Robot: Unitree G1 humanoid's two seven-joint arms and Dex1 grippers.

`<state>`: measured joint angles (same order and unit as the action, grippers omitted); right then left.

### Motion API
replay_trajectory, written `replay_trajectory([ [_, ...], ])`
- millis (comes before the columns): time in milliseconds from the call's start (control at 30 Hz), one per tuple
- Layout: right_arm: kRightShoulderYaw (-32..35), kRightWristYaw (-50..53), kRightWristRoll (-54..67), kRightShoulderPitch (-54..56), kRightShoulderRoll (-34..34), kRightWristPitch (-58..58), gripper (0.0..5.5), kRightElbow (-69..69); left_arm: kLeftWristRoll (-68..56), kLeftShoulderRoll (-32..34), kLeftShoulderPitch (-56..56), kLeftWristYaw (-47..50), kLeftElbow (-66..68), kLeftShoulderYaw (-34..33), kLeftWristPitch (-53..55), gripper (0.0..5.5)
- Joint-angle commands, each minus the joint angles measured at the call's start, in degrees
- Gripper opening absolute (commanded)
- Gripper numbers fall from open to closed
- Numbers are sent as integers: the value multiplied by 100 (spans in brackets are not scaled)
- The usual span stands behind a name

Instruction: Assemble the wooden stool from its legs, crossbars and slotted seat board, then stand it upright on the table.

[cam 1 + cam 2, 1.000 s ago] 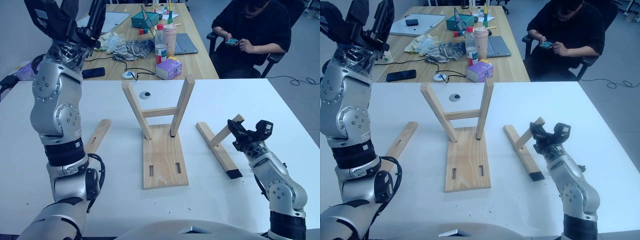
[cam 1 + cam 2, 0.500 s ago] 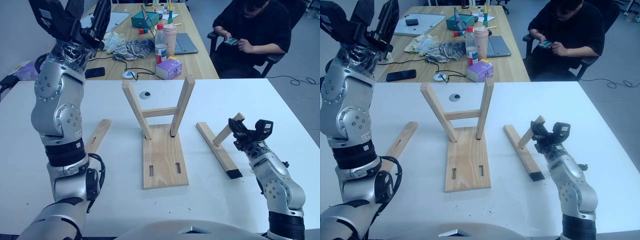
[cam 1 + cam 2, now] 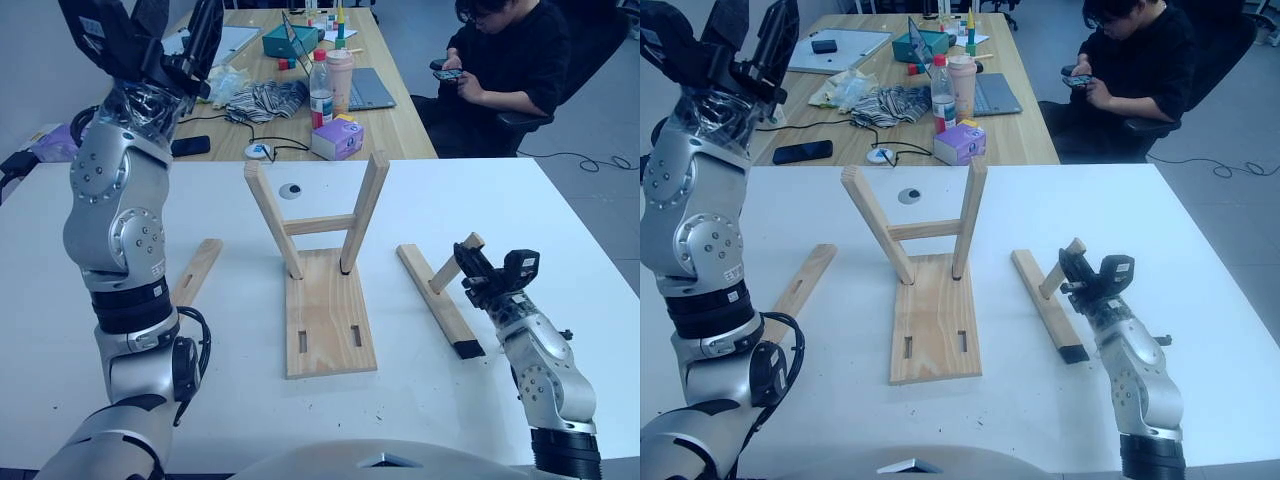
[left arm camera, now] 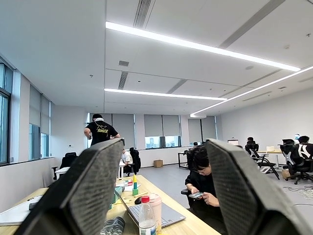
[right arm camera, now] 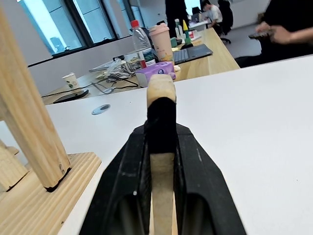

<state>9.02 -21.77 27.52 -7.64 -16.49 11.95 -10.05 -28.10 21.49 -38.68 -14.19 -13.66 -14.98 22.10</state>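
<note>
The slotted seat board [image 3: 328,318] lies flat on the white table. Two legs joined by a crossbar [image 3: 318,223] stand upright in its far slots. A loose leg [image 3: 197,270] lies to its left. To its right lies another leg [image 3: 438,300] with a short crossbar [image 3: 455,262] sticking up from it. My right gripper [image 3: 472,266] is shut on that crossbar; in the right wrist view the black fingers [image 5: 132,161] clamp the wood [image 5: 161,93]. My left gripper [image 3: 150,35] is held high above the table's left side, open and empty, its fingers [image 4: 83,196] spread wide.
A small black disc [image 3: 291,189] lies on the white table behind the standing legs. The wooden desk [image 3: 400,120] beyond holds a bottle [image 3: 320,88], a purple box [image 3: 337,137], a laptop [image 3: 368,88], a cloth and a phone.
My right gripper has shifted slightly down and turned, taking the crossbar and its leg a little with it. The left arm has barely moved.
</note>
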Motion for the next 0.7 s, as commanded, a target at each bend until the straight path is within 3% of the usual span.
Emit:
replay_trajectory([
  [33,-367,-278,-647,-614,-44,-390,40,676,-34,12,9,4,-4,-15,72,305],
  [167,-432,-440,-840,-985,-39,-756,40,1290,-32,4,-32,-22,78,8,66,305],
  [400,-860,-777,-1160,-1149,-400,-222,40,2524,-33,11,-33,-30,105,-9,60,305],
  [567,-1340,-773,-1724,-595,-447,-58,40,4069,-26,-2,-20,-30,120,-7,40,305],
  [700,-1251,-847,-1575,428,-274,-264,40,4946,-16,4,-32,-43,132,-5,15,305],
])
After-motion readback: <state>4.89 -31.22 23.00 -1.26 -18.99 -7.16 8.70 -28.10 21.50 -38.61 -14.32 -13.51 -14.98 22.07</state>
